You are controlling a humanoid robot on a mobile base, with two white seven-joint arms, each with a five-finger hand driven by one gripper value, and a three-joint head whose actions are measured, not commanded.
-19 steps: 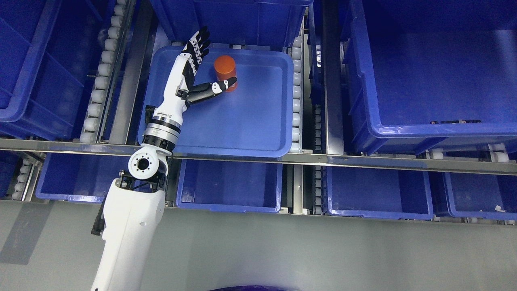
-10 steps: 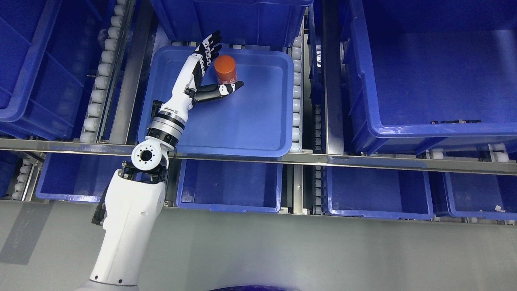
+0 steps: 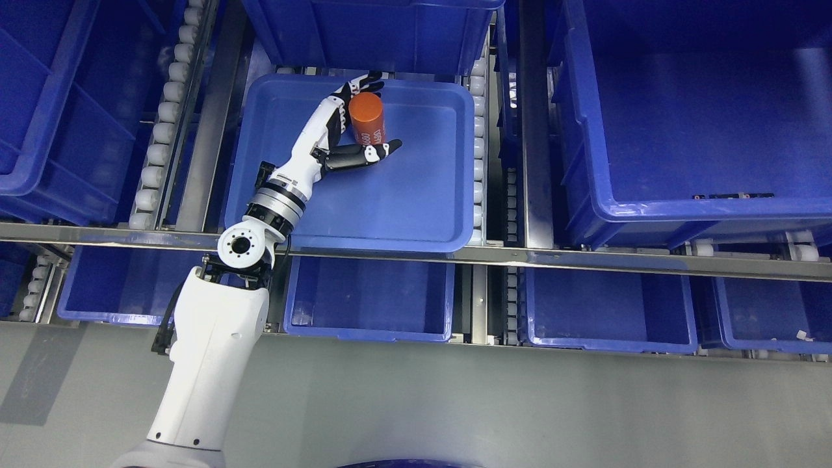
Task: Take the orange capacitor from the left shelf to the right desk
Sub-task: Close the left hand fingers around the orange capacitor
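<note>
Reaching into the blue tray [image 3: 416, 214] on the shelf, left hand [image 3: 341, 130] cupped around the orange capacitor [image 3: 366, 117]. Fingers behind it, thumb [image 3: 367, 155] across its front, not yet clenched tight. Capacitor upright, near the tray's back wall.

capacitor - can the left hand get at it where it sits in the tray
Likely yes: the left hand is already in the open tray, thumb and fingers flanking the capacitor, nothing between them.
</note>
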